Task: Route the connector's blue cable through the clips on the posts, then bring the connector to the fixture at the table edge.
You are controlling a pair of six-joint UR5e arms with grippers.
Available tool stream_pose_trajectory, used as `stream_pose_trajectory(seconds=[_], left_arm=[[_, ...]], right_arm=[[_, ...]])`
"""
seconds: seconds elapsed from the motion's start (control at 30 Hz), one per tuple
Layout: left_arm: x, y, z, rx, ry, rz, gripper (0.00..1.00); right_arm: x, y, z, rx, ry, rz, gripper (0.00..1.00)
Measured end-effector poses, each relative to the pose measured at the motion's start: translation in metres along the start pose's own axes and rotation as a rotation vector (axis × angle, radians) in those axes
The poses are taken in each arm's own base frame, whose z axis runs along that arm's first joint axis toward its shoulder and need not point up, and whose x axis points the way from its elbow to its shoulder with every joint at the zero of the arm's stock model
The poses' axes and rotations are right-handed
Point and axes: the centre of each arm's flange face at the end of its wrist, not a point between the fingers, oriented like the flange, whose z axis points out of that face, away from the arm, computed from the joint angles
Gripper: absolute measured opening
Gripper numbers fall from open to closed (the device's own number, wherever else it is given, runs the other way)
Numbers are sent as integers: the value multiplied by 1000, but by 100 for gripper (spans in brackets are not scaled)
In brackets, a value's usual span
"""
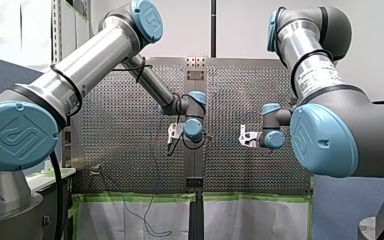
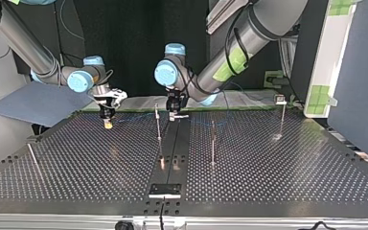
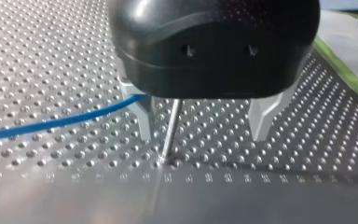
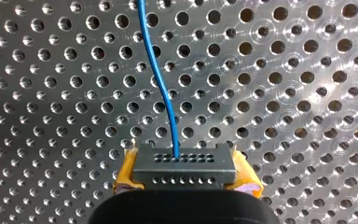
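In the right wrist view my right gripper (image 4: pixel 186 179) is shut with its yellow pads (image 4: pixel 125 173) on a small grey connector (image 4: pixel 184 162). The blue cable (image 4: pixel 161 79) runs from the connector away over the perforated table. In the top view that gripper (image 2: pixel 107 120) hangs low at the back left. My left gripper (image 2: pixel 175 113) is at the back middle, close to a thin post (image 2: pixel 158 125). In the left wrist view its metal fingers (image 3: pixel 142 119) stand open around a post (image 3: pixel 170 130), and the blue cable (image 3: pixel 51 123) passes by one finger. The fixture (image 2: pixel 164 190) sits at the near table edge.
More posts stand on the table: one (image 2: pixel 213 143) right of the middle, one with a clip on top (image 2: pixel 282 112) at the far right, and a leaning one (image 2: pixel 33 160) at the left. A dark strip (image 2: pixel 172 143) runs down the table's middle.
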Motion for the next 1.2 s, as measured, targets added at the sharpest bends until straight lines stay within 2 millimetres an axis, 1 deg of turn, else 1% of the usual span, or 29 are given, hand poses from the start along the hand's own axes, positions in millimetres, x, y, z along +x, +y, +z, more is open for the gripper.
stream_pose_trajectory(seconds=[0.4, 0.6, 0.97, 1.2], left_arm=[[2, -20, -13, 91, 13, 8, 100], [5, -20, -16, 99, 25, 6, 100], [4, -18, -16, 76, 17, -18, 100], [-2, -23, -19, 87, 2, -30, 100]], right_arm=[[-1, 0, 0, 0, -2, 0, 0], [-1, 0, 0, 1, -3, 0, 0], [-1, -1, -1, 1, -6, 0, 0], [-1, -1, -1, 1, -9, -2, 0]])
